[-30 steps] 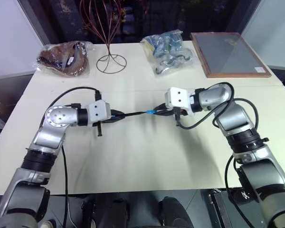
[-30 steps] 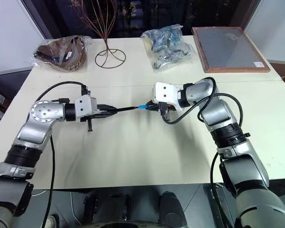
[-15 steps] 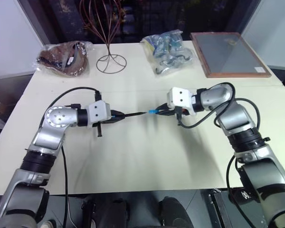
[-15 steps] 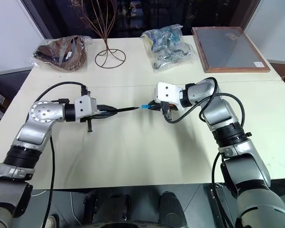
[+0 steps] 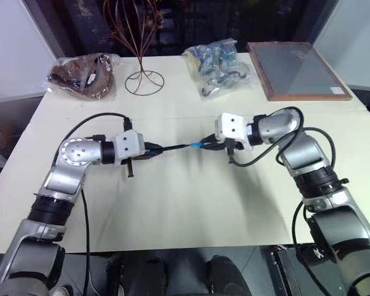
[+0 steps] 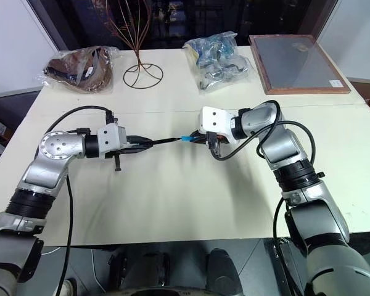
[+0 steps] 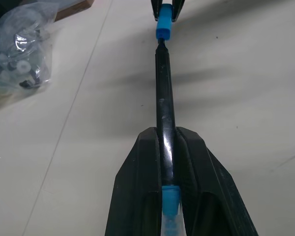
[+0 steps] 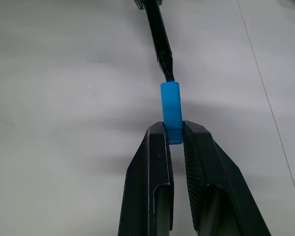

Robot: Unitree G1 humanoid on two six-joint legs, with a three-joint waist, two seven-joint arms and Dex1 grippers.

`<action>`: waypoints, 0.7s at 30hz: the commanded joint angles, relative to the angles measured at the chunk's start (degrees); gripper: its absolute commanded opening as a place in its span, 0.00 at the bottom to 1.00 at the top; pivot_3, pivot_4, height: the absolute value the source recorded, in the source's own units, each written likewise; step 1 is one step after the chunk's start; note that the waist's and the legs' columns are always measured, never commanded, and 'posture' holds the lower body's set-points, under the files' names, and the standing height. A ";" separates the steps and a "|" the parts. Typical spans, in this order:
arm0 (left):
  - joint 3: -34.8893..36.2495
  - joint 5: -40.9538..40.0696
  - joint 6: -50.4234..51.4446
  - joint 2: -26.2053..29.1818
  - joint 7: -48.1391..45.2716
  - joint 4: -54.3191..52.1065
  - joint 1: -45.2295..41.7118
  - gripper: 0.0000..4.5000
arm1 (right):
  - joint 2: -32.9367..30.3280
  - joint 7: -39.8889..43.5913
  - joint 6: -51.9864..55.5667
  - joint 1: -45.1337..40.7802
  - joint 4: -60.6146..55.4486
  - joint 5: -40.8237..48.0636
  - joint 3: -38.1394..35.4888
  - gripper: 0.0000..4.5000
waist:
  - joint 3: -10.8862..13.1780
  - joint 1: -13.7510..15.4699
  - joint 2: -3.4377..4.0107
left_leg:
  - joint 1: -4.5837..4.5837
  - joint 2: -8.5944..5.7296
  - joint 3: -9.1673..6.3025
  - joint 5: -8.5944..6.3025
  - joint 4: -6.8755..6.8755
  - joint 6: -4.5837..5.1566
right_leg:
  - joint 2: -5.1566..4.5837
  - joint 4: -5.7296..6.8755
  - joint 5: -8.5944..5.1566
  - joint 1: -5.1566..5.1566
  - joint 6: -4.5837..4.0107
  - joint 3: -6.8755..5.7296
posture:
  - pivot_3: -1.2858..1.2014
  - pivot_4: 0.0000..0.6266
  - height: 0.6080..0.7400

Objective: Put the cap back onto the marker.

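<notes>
A wide, smooth, cream bench [image 5: 191, 209] has open bare surface toward its near edge. Along the far edge sit a wood-framed panel [image 5: 299, 69], two crinkled plastic bags [image 5: 219, 66] and a wire stand [image 5: 143, 79]. Above the bench's middle, the left gripper [image 5: 153, 150] has its fingers clamped on the marker [image 5: 174, 147], a thin glossy black stick. The right gripper [image 5: 208, 144] has its fingers clamped on the cap [image 8: 170, 109], a tiny bright-blue tube, whose open end meets the marker's tip.
</notes>
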 commanded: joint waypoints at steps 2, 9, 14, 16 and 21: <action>1.03 -0.73 0.09 0.18 0.40 -2.00 0.01 0.00 | 0.66 -0.12 0.47 -0.71 -2.85 1.31 -0.05 0.01 | 0.00 0.02 0.00 | 0.00 0.00 -0.01 0.00 0.00 0.00 | 0.00 0.00 0.00 0.00 0.00 0.00 | 0.52 0.24 1.00; 0.84 -0.76 0.13 0.11 0.18 -2.22 0.08 0.00 | 1.65 -0.35 0.88 -1.37 -2.78 1.13 0.45 0.01 | 0.00 0.00 0.00 | 0.00 0.00 -0.01 0.00 0.00 0.00 | 0.00 0.00 0.00 0.00 0.00 0.00 | 0.52 0.24 1.00; 0.73 -0.78 0.07 0.07 -0.12 -1.85 -0.33 0.00 | 2.50 -0.66 0.96 -2.10 -2.54 0.87 0.95 0.01 | 0.00 0.00 0.00 | 0.00 0.00 -0.01 0.00 0.00 0.00 | 0.00 0.00 0.00 0.00 0.00 0.00 | 0.52 0.24 1.00; 0.67 -0.79 0.02 0.05 -0.26 -1.78 -0.53 0.00 | 2.80 -0.83 0.75 -2.38 -2.21 0.65 1.10 0.01 | 0.00 0.01 0.00 | 0.00 0.00 -0.01 0.00 0.00 0.00 | 0.00 0.00 0.00 0.00 0.00 0.00 | 0.52 0.24 1.00; 0.50 -0.54 -0.83 0.20 -0.94 -1.82 -0.63 0.00 | 3.17 -1.14 -0.02 -3.00 -1.11 0.02 1.38 0.01 | 0.00 -0.01 0.00 | 0.01 0.00 -0.01 0.00 0.00 0.00 | 0.00 0.01 0.00 -0.01 0.00 0.00 | 0.52 0.24 1.00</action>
